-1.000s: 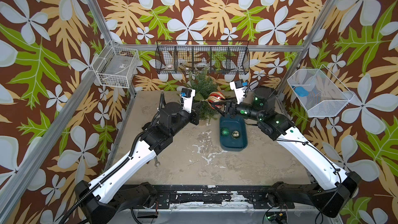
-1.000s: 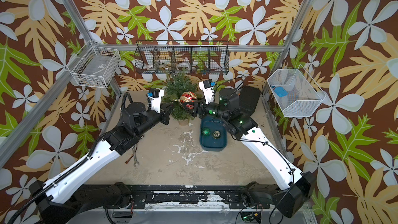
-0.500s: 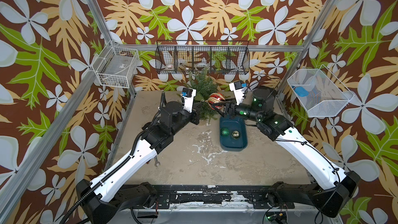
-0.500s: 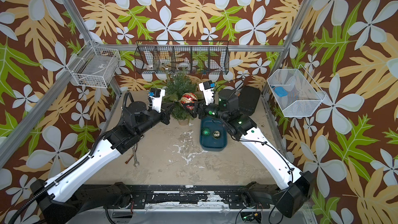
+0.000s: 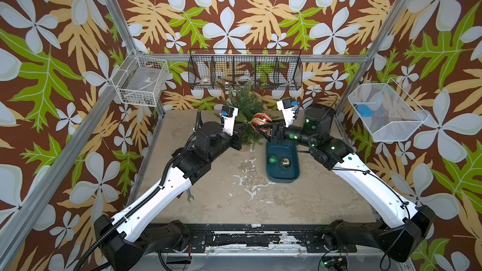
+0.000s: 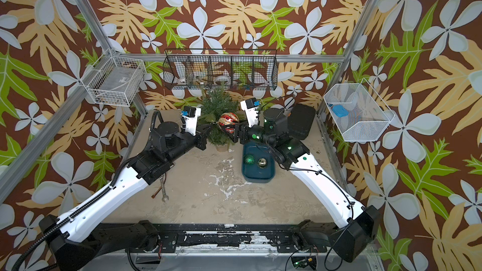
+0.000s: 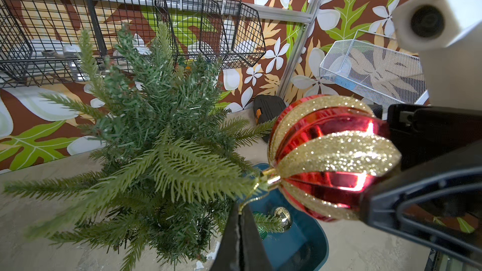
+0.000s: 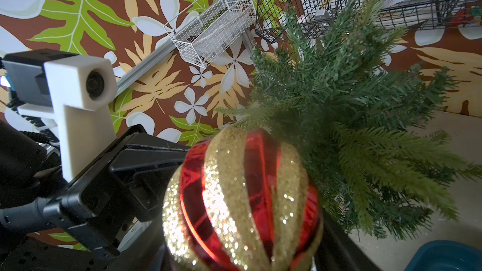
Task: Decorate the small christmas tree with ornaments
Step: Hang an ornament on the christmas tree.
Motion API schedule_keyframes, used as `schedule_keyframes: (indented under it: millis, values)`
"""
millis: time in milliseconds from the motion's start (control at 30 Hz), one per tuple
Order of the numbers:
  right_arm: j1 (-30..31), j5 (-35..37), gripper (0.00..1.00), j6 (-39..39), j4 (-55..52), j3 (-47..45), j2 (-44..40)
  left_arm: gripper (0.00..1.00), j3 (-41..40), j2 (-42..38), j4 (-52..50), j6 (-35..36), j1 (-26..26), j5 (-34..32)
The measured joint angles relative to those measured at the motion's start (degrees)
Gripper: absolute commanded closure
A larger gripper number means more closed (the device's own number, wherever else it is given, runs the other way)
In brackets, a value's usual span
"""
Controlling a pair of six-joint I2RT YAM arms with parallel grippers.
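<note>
The small christmas tree (image 5: 245,102) (image 6: 217,100) stands at the back of the table, its pot mostly hidden. In front of it hangs a large red-and-gold ornament (image 5: 261,121) (image 6: 228,121) (image 7: 331,157) (image 8: 242,199). My right gripper (image 5: 264,129) (image 8: 242,264) is shut on its body. My left gripper (image 5: 245,126) (image 7: 241,208) is shut, pinching the ornament's gold string loop (image 7: 251,199) beside a branch tip. A green ornament (image 5: 272,159) and a gold one (image 5: 284,163) lie in the teal tray (image 5: 283,178).
A wrench (image 5: 190,196) lies near the left arm. A black wire basket (image 5: 245,71) hangs just above the tree. White baskets hang on the left (image 5: 142,82) and right (image 5: 386,113) walls. A black device (image 6: 302,121) stands at the back right.
The right arm has barely moved. The ornament and the left gripper stay almost where they were.
</note>
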Motion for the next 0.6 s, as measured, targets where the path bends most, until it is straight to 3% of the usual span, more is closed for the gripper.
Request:
schedule_keyframes:
  millis: [600]
  values:
    - [0.00, 1.05, 0.26, 0.24, 2.21, 0.76, 1.38, 1.00, 1.70, 1.20, 0.00, 0.85, 1.36, 0.04]
